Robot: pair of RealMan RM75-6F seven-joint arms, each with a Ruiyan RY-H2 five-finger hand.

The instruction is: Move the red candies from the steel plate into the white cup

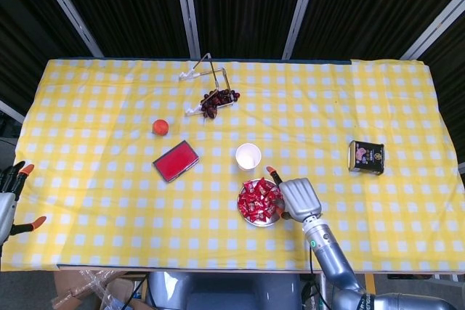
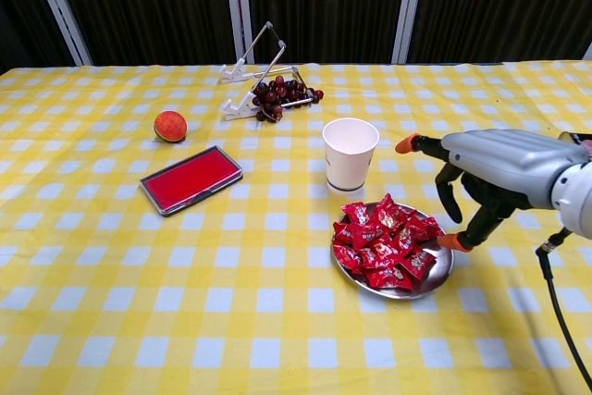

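Right hand (image 2: 495, 168) sits palm-down over the right edge of the steel plate (image 2: 442, 271), wrist and forearm running off toward the near-right of the desk (image 1: 109, 194). Fingers (image 2: 448, 193) are spread and curved downward, released, nothing in them. One orange fingertip points toward the white cup (image 2: 350, 154); the thumb tip is at the plate's right rim, touching or just above it, can't tell which. In the head view the right hand (image 1: 298, 197) covers the plate's right side, arm trailing down to the desk's front edge.

Red candies (image 2: 382, 238) are all piled on the steel plate, none in the cup as far as either view shows. The cup stands upright just behind the plate, close but apart from it.

Left hand (image 1: 9, 197) is at the far left edge of the head view, over the desk's left edge, fingers apart and holding nothing. Not seen in the chest view.

Elsewhere on the desk: red flat case (image 2: 191, 178) left of the cup, small orange ball (image 2: 170, 125) behind it, grapes (image 2: 280, 95) by a wire stand (image 2: 261, 69) at the back, dark tin (image 1: 366, 156) well right of the cup.
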